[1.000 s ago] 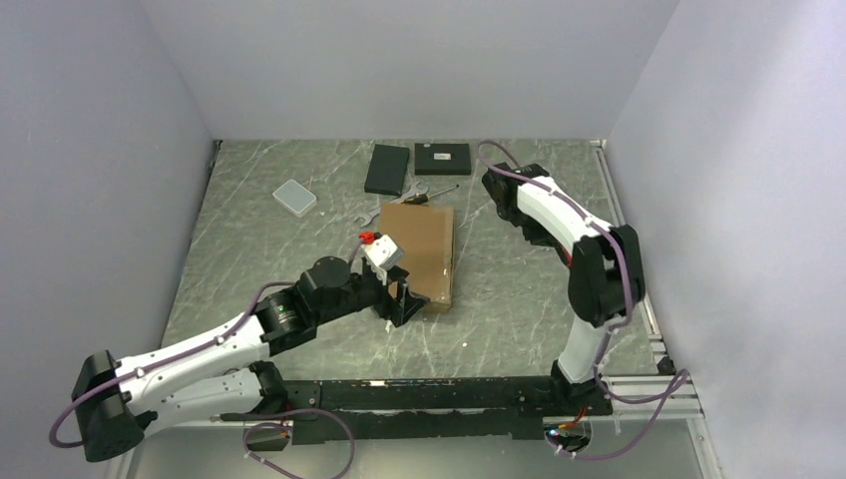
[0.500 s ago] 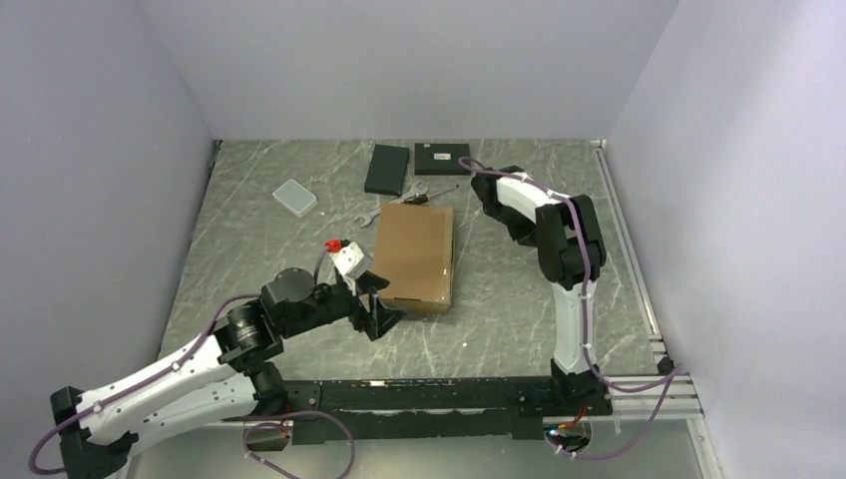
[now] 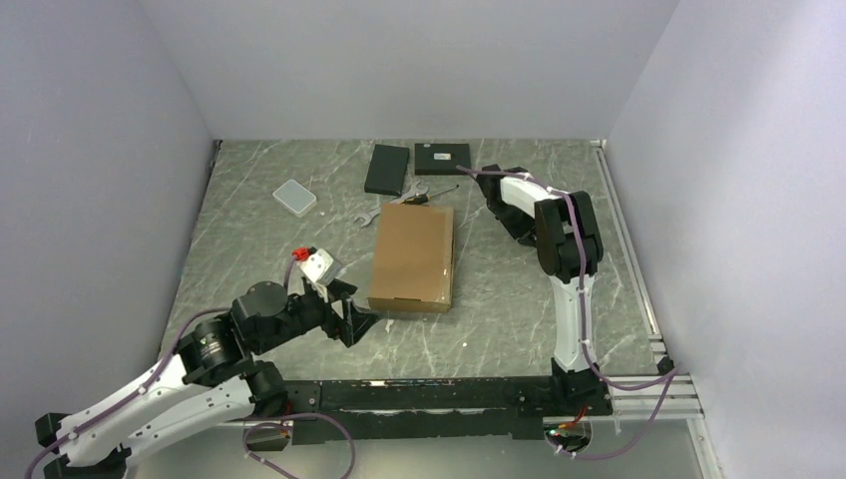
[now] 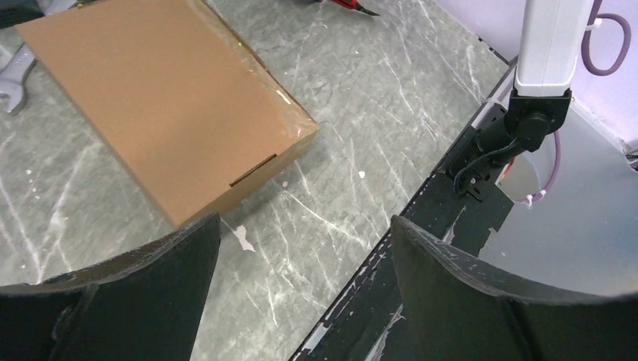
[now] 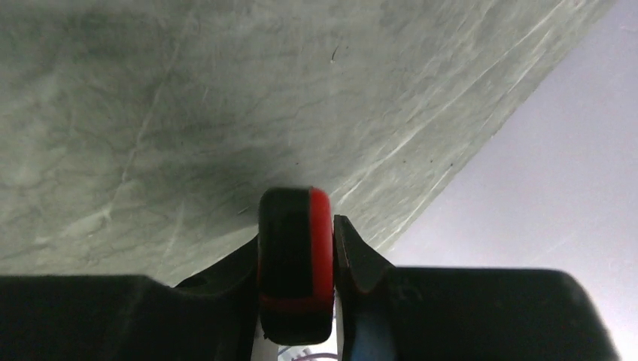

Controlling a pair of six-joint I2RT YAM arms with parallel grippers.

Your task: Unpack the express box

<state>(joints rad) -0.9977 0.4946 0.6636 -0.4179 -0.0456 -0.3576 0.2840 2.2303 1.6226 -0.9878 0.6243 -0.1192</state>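
Lying flat and closed on the grey marbled tabletop (image 3: pixel 249 259), the express box (image 3: pixel 411 257) sits about mid-table. Its near left corner is just beyond and to the right of the left jaws (image 3: pixel 354 317), with a gap between them. Those jaws are spread wide and hold nothing. In the left wrist view the box's near corner shows just above the tip of one black finger (image 4: pixel 150 286), not touching it.

The box's long axis runs from near to far, almost square to the arms. One short end faces the arm bases, and the other points at two flat black boxes (image 3: pixel 387 170) by the back wall. The near short face shows a tuck-tab slit, and a glossy strip runs along the right long edge.

The right jaws (image 5: pixel 297 248) are clamped on a small black-and-red object (image 5: pixel 295 226); what it is cannot be told. In the top view the right wrist sits low over the tabletop past the box's far right corner, apart from the box.
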